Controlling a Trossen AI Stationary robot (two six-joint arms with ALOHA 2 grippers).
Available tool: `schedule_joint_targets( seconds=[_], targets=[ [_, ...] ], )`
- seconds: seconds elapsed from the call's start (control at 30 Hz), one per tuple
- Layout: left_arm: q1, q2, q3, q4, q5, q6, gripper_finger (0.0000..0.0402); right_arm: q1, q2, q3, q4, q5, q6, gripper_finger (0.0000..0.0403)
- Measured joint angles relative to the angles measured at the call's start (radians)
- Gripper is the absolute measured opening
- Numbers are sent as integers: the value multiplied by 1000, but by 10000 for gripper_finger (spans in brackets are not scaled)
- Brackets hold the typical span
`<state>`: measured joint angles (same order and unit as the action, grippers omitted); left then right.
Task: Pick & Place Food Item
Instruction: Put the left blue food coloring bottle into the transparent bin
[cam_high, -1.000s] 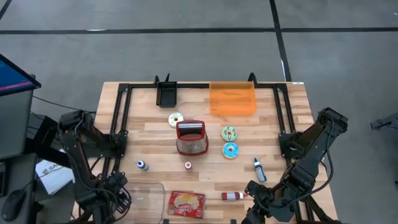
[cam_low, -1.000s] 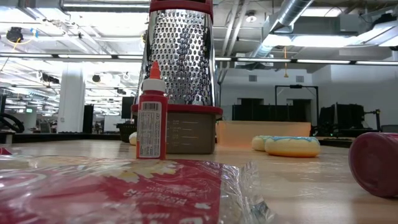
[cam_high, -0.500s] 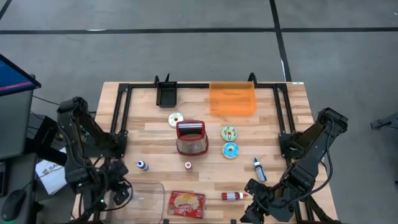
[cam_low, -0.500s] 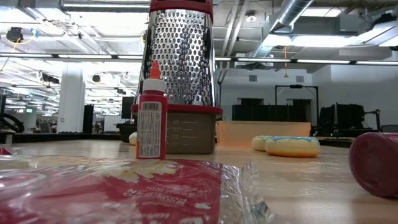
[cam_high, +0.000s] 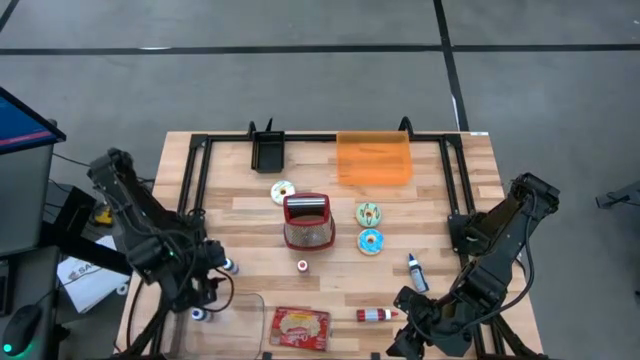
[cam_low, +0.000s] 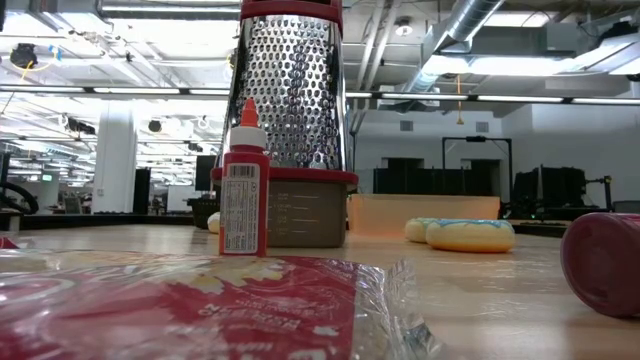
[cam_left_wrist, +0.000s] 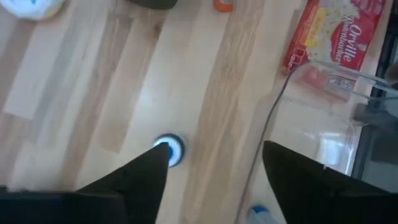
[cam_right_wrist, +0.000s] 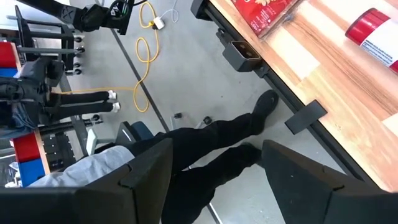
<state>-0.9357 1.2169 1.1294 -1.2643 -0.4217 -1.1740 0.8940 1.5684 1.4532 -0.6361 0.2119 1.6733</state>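
Left gripper (cam_high: 205, 283) spread wide above small blue-capped bottle (cam_left_wrist: 169, 149), holding nothing.
Right gripper (cam_high: 405, 345) parked off table (cam_high: 440, 215) edge, fingers apart, empty.

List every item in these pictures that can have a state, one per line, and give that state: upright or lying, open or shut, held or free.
Grater: upright, free.
Red bottle: lying on its side.
Small red bottle: upright, capped.
Blue-capped bottle: upright, free, below the left gripper.
Popcorn packet: lying flat, still wrapped.
Clear tub: open, another blue-capped item inside.
Left gripper: open, holding nothing.
Right gripper: open, past the table edge, holding nothing.
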Motion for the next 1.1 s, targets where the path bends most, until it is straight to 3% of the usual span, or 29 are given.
schedule_joint_targets(
  seconds=[0.23,0.7,1.1],
  targets=[
    [56,-72,-125,59,121,130,297,-13,0,0,-34,0,3,240],
    [128,-151,-348,239,128,183,268,-21,-7,0,-41,-22,55,240],
    [130,-151,-441,341,116,152,250,-43,-57,1,-91,-31,59,240]
  ],
)
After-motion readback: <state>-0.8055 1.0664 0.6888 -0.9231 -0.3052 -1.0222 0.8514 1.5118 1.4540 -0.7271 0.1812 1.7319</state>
